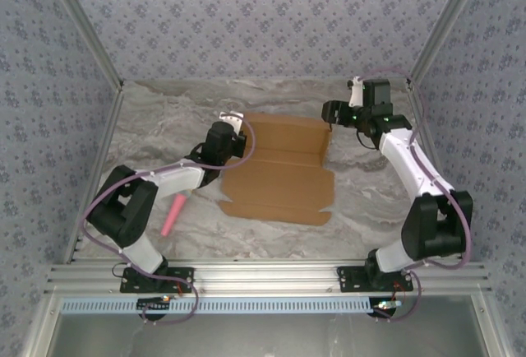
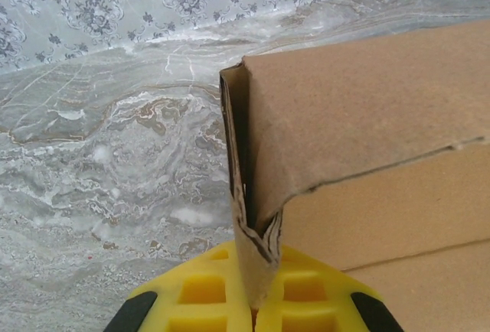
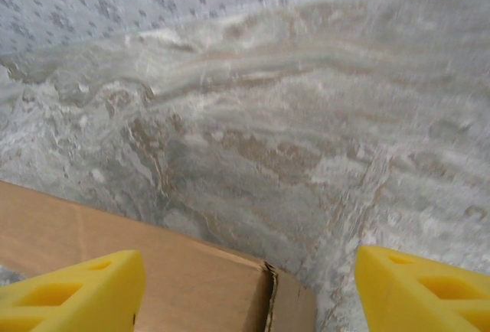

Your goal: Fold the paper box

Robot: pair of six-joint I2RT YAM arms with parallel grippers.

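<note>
The paper box (image 1: 283, 172) is a brown cardboard sheet lying mid-table, its far panel folded up. My left gripper (image 1: 231, 131) is shut on the box's raised far-left corner; in the left wrist view the folded cardboard edge (image 2: 256, 263) is pinched between the yellow fingers (image 2: 199, 294). My right gripper (image 1: 330, 118) hovers open at the box's far-right corner. The right wrist view shows that corner (image 3: 230, 286) below and between the wide-apart yellow fingers (image 3: 76, 294), which hold nothing.
A pink pen-like stick (image 1: 173, 214) lies on the marble table (image 1: 164, 127) near the left arm. Patterned walls close in the back and both sides. A metal rail (image 1: 263, 279) runs along the near edge.
</note>
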